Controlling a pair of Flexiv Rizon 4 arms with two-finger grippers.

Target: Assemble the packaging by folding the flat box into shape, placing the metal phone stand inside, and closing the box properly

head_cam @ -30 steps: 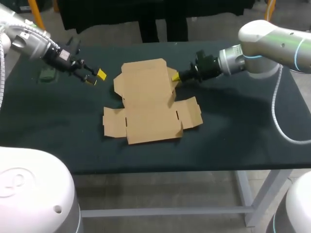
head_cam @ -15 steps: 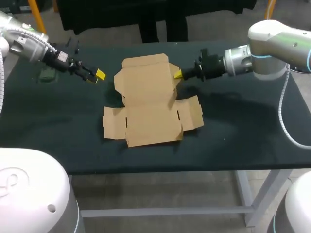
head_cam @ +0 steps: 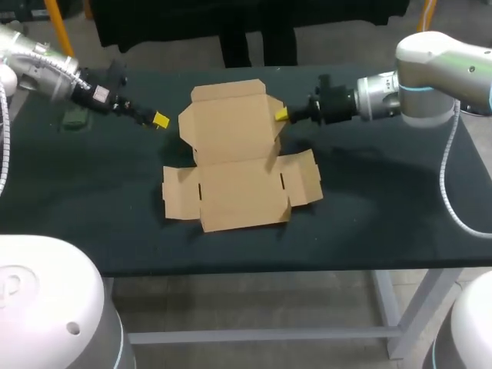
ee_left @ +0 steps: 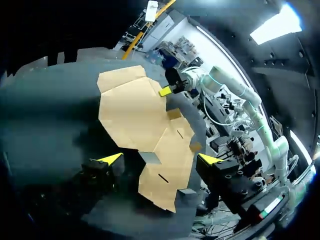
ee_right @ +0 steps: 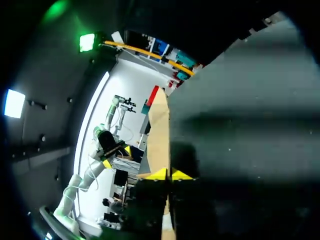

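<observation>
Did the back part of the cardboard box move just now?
Yes. The back panel of the cardboard box has swung up toward the far edge of the table, held by the right gripper; its front flaps stay put.

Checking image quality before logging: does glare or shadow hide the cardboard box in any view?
Head view: even light, flat box plainly lit, soft arm shadow on the table. Left wrist view: glare only beyond the table, box clear. Right wrist view: mostly dark, box only a thin strip in the right hand.

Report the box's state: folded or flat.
Mostly spread: the box lies unfolded on the table, its far panel tilted up at the right tool.
</observation>
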